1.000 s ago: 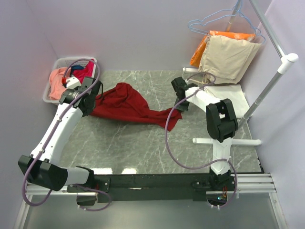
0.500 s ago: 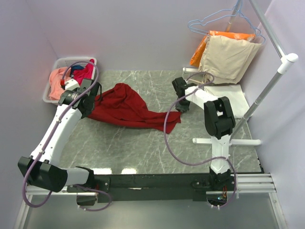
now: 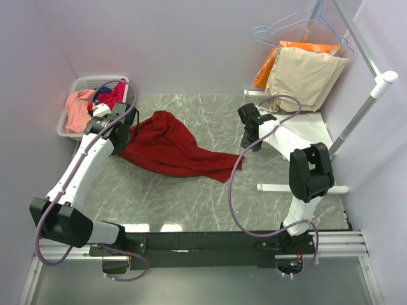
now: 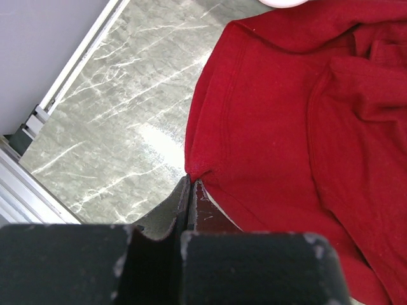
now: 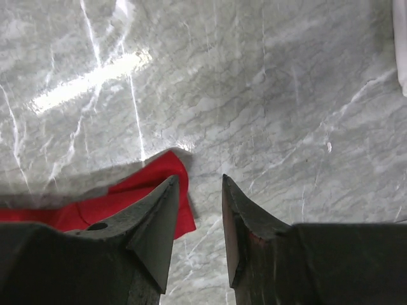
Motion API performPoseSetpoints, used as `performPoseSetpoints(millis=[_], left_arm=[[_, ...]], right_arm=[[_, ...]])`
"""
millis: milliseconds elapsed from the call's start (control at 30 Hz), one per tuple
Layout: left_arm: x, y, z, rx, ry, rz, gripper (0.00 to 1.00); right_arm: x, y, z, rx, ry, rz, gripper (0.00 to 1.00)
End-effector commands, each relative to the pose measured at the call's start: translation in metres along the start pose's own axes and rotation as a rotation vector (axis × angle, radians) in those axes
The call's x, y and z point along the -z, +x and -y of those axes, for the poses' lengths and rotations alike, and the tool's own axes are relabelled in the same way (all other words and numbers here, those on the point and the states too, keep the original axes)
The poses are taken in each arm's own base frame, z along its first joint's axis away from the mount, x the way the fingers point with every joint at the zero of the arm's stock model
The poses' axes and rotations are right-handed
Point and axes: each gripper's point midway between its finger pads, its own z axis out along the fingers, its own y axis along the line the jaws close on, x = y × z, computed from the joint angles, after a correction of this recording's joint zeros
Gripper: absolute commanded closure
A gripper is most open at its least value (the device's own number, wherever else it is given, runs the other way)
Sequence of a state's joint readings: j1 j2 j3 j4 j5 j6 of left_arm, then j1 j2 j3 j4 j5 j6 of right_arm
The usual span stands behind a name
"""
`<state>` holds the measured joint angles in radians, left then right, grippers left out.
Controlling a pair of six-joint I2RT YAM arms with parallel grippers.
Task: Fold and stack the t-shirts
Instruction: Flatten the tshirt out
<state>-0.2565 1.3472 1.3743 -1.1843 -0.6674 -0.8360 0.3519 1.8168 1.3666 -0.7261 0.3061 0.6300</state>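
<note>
Dark red cloth t-shirt [image 3: 170,147]: crumpled, spreading step. My left gripper [image 4: 191,190] pinches its hem; right gripper [image 5: 198,213], parted and empty, should take the loose corner.

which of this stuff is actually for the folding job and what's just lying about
For the job: red shirt, its hem pinched in the left gripper; pink shirt and magenta shirt in the basket; right gripper, open.

Lying about: beige garment and orange garment, hanging on the rack.
</note>
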Motion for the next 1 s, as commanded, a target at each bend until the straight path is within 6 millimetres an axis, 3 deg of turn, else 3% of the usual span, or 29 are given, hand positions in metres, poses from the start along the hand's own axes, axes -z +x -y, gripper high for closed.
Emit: performPoseSetpoints(millis=[0,233,533,800,967], left_arm=[[-0.002,-0.006,0.005,-0.002,0.015,0.017,0.99],[-0.006,-0.005,0.009,-0.008,0.013,0.012,0.99],[-0.011,-0.004,0.012,-0.017,0.007,0.005,0.99],[-0.013,-0.003,0.012,-0.019,0.002,-0.001,0.99],[-0.015,-0.002,0.012,-0.023,0.0,-0.008,0.99]], right_arm=[[0.011,0.012,0.002,0.014,-0.031,-0.023,0.6],[0.009,0.043,-0.006,0.033,-0.088,-0.095,0.73],[0.008,0.059,-0.035,0.097,-0.145,-0.125,0.69],[-0.006,0.077,-0.031,0.106,-0.123,-0.171,0.69],[-0.01,0.075,-0.026,0.11,-0.087,-0.165,0.69]])
